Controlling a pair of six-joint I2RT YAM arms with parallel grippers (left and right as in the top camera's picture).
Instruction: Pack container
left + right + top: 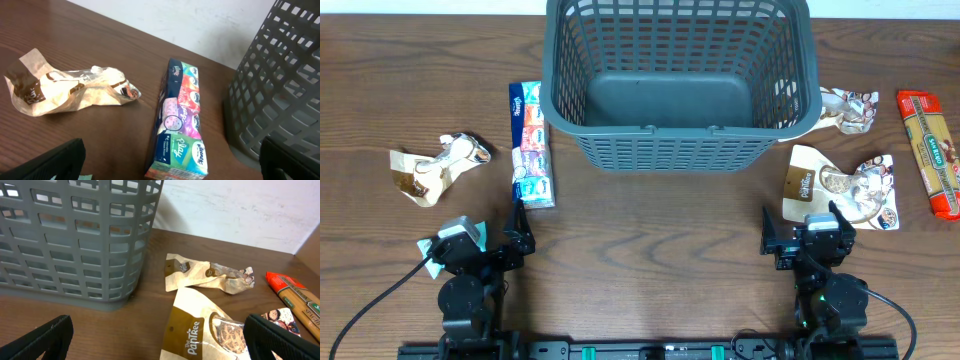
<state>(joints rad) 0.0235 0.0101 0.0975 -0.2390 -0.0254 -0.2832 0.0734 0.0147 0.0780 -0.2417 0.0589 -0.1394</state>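
The container, a large dark grey slotted basket, stands empty at the back centre of the table; its wall fills the right of the left wrist view and its side the left of the right wrist view. A colourful tissue pack lies left of it, seen up close. A crumpled cream wrapper lies further left. Right of the basket lie a cream cookie pouch, a crumpled wrapper and a red packet. My left gripper and right gripper stand open and empty near the front edge.
Dark wood table with bare room between the two arms in front of the basket. A pale wall rises behind the table. Cables run from both arm bases at the front edge.
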